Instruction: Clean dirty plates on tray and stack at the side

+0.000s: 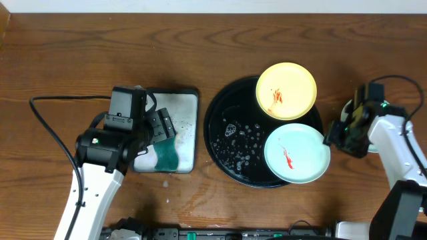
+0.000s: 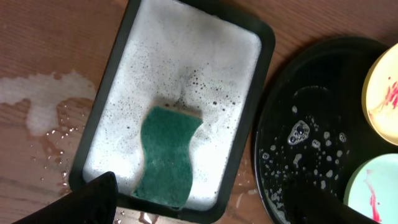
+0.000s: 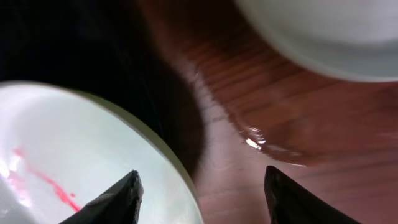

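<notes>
The black tray [image 1: 223,137] holds a yellow plate [image 1: 286,90] with red smears at its far right and a mint-green plate [image 1: 297,153] with a red streak at its near right. A third plate is partly in view under my right arm. My right gripper [image 1: 335,137] is open at the mint plate's right edge. In the right wrist view [image 3: 200,186] one finger is over the mint plate [image 3: 74,143] and the other over wood, straddling its rim. My left gripper [image 1: 162,127] is open and empty above the green sponge [image 2: 168,155]. The left wrist view also shows the black tray [image 2: 280,118].
The green sponge [image 1: 165,155] lies in foam in a grey rectangular tray [image 1: 189,100] left of the black tray. Suds dot the black tray's bare floor [image 1: 241,137]. Water is spilled on the wood [image 2: 37,106] beside the grey tray [image 2: 264,59]. A pale blurred rim [image 3: 323,31] shows top right.
</notes>
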Motion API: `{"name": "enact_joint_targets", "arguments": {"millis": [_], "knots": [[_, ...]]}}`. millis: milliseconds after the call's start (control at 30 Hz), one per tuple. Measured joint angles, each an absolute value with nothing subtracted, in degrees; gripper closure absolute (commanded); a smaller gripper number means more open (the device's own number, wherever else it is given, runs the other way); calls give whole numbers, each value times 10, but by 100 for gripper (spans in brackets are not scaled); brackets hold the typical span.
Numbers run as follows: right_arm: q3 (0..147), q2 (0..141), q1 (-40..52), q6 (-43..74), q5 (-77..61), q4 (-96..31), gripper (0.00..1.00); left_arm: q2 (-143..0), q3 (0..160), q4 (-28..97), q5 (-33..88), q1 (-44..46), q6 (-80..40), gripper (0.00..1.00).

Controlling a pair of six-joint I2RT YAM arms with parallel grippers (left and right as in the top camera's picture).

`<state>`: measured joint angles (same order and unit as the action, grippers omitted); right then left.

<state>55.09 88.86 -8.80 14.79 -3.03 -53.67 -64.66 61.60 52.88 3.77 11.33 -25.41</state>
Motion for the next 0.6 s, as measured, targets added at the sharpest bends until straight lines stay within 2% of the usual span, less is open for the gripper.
{"name": "enact_joint_targets", "arguments": {"millis": [33, 100, 167, 433, 600], "knots": [[535, 889, -84, 147, -34, -524, 57, -647, 616, 529, 37, 113, -254, 15], [510, 889, -78, 147, -41, -511, 83, -647, 616, 529, 37, 113, -254, 15], [496, 889, -76, 148, -46, -512, 99, -647, 616, 529, 37, 113, -254, 15], [498, 874, -72, 114, -114, -521, 99, -647, 616, 529, 37, 113, -254, 15], [499, 833, -33, 100, -184, -514, 99, -647, 616, 529, 37, 113, -254, 15]]}}
